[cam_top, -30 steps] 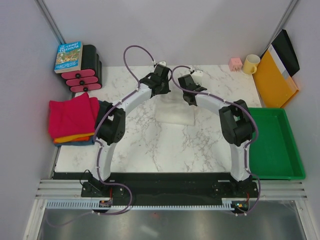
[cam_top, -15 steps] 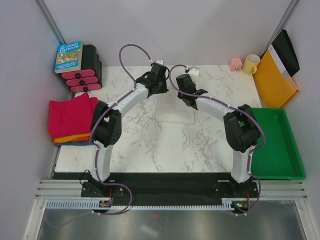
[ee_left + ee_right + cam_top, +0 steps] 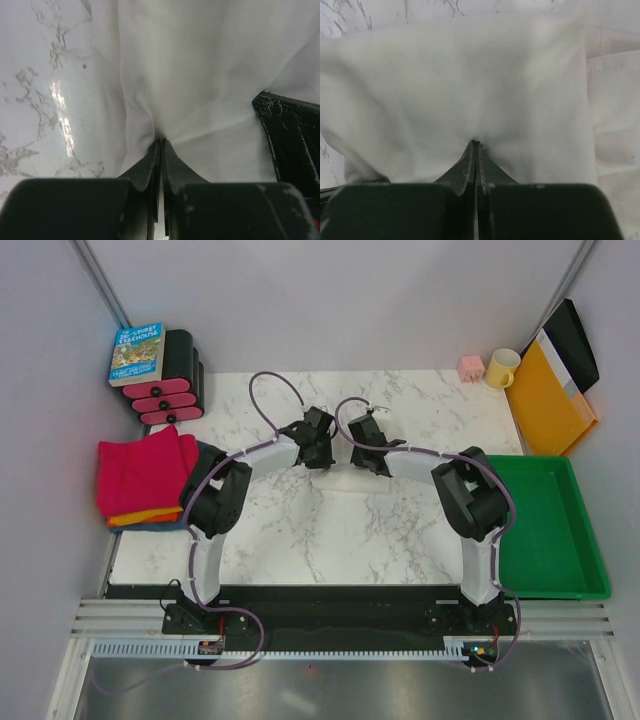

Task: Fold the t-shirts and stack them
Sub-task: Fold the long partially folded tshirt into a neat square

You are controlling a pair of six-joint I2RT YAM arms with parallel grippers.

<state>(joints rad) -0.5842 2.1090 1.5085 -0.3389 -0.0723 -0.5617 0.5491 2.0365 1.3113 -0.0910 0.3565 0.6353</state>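
Left gripper [image 3: 161, 140] pinched closed on a bunch of the cream-white shirt [image 3: 200, 65]; right gripper [image 3: 475, 142] the same, clamped on cloth. Shirt lies mid-way across the marble table [image 3: 300, 530], well apart from the folded stack [image 3: 145, 475] at the left edge. Step looks like a fold, both sides gripped. Next move probably needs both grippers opening to release the cloth. Overhead, the shirt nearly vanishes against white marble and under the arms; outline and fold count unreadable.
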